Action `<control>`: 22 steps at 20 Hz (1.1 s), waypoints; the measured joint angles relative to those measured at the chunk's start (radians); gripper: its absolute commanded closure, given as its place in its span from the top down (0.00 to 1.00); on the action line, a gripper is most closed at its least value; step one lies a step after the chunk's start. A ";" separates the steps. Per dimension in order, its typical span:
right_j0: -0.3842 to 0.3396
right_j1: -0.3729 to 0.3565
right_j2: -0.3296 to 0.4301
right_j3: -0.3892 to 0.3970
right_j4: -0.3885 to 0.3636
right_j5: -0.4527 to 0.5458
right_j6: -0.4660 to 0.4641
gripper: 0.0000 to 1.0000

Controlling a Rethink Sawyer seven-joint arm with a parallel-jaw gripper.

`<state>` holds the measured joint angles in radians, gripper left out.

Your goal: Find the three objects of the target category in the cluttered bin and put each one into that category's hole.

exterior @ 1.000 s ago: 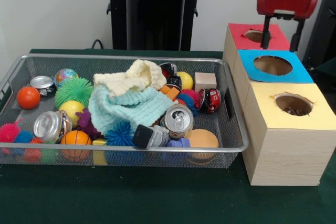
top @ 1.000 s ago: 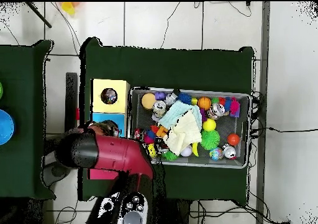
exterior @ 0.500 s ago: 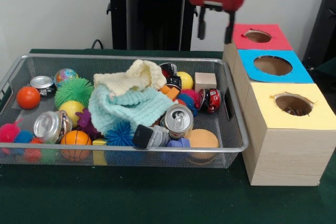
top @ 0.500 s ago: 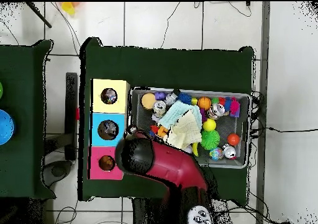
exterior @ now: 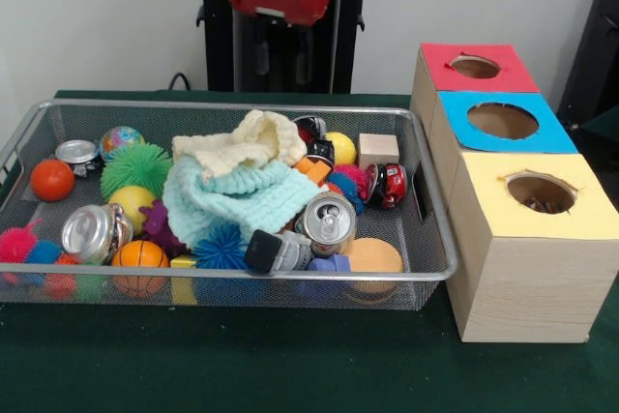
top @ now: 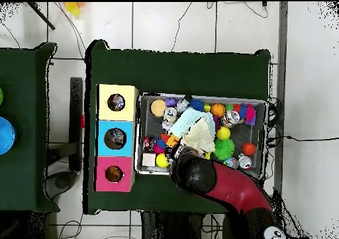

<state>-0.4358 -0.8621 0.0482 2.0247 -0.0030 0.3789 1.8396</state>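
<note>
In the front view, a wire mesh bin (exterior: 430,268) fills the left and middle of the green tabletop (exterior: 290,365), crowded with toys. At its left end sits an orange ball (exterior: 51,180), with a small silver tin (exterior: 76,153) and a multicoloured ball (exterior: 122,139) just behind it. Below them, pink and blue spiky balls (exterior: 21,245) press into the front corner, next to a silver can (exterior: 92,232) lying on its side and a mini basketball (exterior: 140,256). A green spiky ball (exterior: 136,169) and a yellow ball (exterior: 132,204) lie beside a heap of cloth: a cream knitted cloth (exterior: 242,147) resting on a mint knitted cloth (exterior: 242,202). Toward the right, a second silver can (exterior: 329,222) stands tilted in front of the cloths, touching a grey and black toy (exterior: 279,251) and an orange disc (exterior: 373,256). Behind the can lie a red toy car (exterior: 391,184) and a wooden cube (exterior: 378,150). Above the bin's far rim hangs the tool (exterior: 280,57), its red housing over the cream cloth; its dark fingers blend into the black pedestal behind, but it is released. To the right of the bin, touching it, stand three wooden boxes in a row: the red hole box (exterior: 476,67) farthest, the blue hole box (exterior: 503,121) in the middle, the yellow hole box (exterior: 538,193) nearest. Something dark lies inside the yellow one.
</note>
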 measured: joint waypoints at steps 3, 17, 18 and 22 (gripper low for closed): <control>-0.076 0.026 0.049 0.000 -0.082 -0.020 0.000 1.00; -0.153 0.132 0.167 -0.001 -0.278 -0.044 0.000 1.00; -0.153 0.144 0.172 -0.001 -0.289 -0.044 0.000 1.00; -0.155 0.174 0.185 -0.002 -0.337 -0.044 0.000 1.00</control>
<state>-0.5910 -0.6881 0.2332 2.0231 -0.3399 0.3348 1.8396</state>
